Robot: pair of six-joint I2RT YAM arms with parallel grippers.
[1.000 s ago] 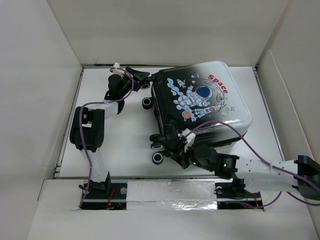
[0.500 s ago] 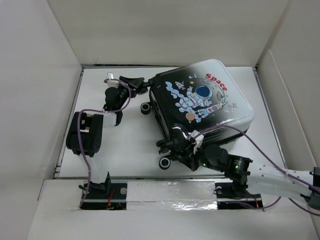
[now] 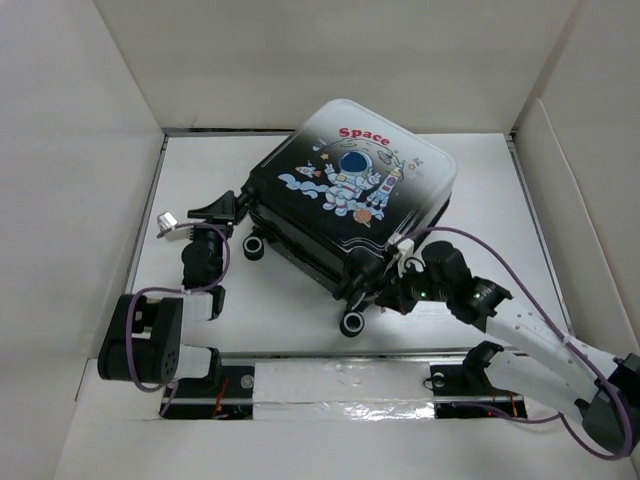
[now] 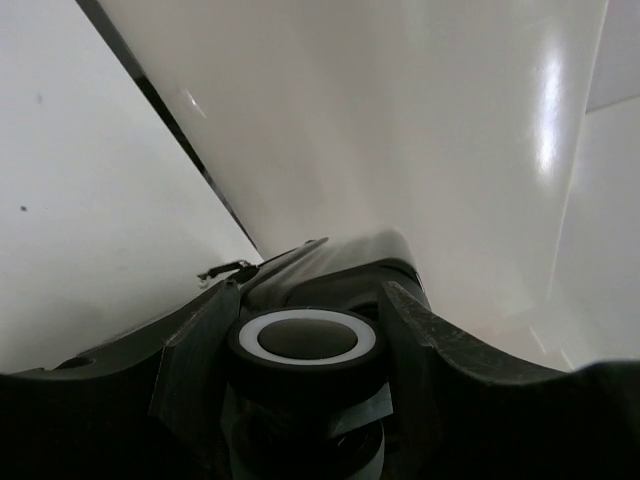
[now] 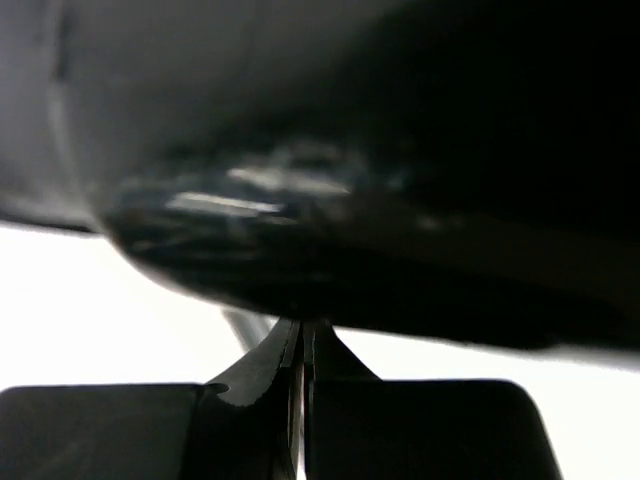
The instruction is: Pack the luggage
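The luggage [image 3: 350,190] lies closed on the white floor, astronaut and red "Space" print facing up, turned diagonally. Its wheeled end faces the near left. One black wheel [image 3: 253,245] and another [image 3: 352,322] show in the top view. My left gripper [image 3: 232,207] sits at the luggage's left corner. In the left wrist view a white-ringed black wheel [image 4: 310,350] fills the gap between my fingers [image 4: 200,340], and the left gripper [image 4: 310,300] is half open around it. My right gripper [image 3: 392,296] is shut, its tips [image 5: 303,325] against the dark underside of the shell [image 5: 400,200].
Tall white cardboard walls [image 3: 100,150] box in the floor on the left, back and right [image 3: 585,200]. A foil-taped strip [image 3: 340,385] runs along the near edge by the arm bases. Purple cables [image 3: 520,290] trail over both arms.
The luggage has turned counter-clockwise and slid left, the "Space" print now at the far side. My left gripper closed on a wheel and pulled nearer; the right arm followed the near edge.
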